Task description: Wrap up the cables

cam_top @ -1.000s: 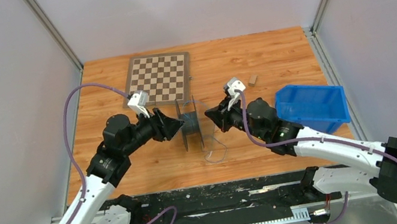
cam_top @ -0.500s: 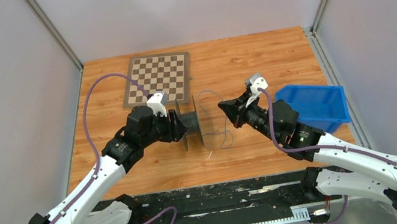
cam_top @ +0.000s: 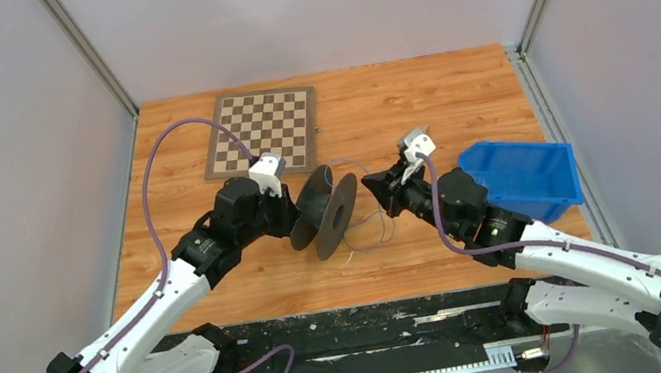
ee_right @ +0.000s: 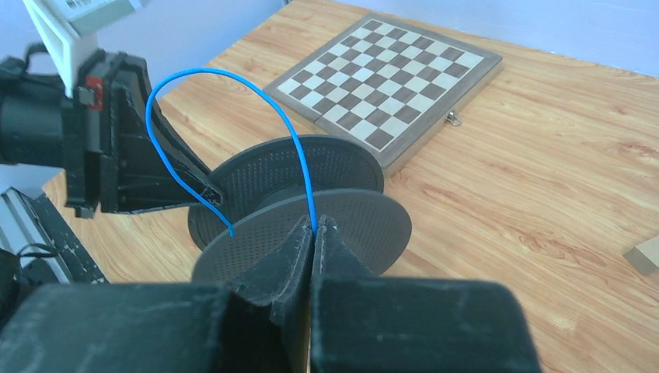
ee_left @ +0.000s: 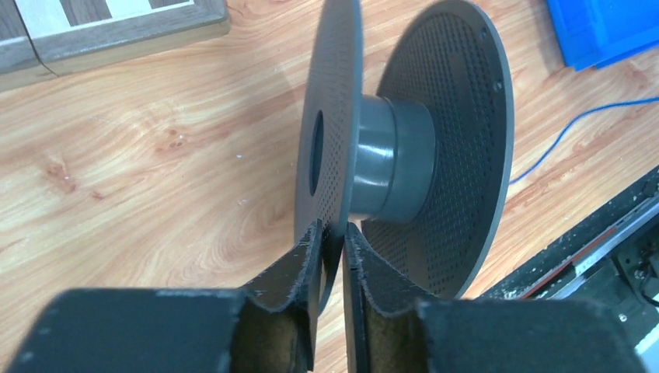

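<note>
A dark grey spool [cam_top: 326, 213] with two perforated flanges is tilted at the table's middle. My left gripper [cam_top: 297, 220] is shut on the rim of its near flange, seen close in the left wrist view [ee_left: 332, 233] with the hub [ee_left: 392, 159] just beyond. The cable [ee_right: 233, 78] is a very thin wire, blue in the wrist views. My right gripper [ee_right: 314, 225] is shut on it just right of the spool [ee_right: 365, 221]. From the fingertips it arcs up and over to the flange edge. Loose loops [cam_top: 367, 233] lie on the table below my right gripper [cam_top: 372, 188].
A chessboard [cam_top: 262, 132] lies at the back left, behind the spool. A blue bin [cam_top: 518, 177] stands at the right, close to the right arm. A small wooden block [ee_right: 645, 256] lies on the table to the right. A black rail runs along the near edge [cam_top: 381, 330].
The spool has turned from edge-on to tilted, its flange faces now showing, now held by my left gripper. My right gripper has moved slightly right, away from the spool, with the cable.
</note>
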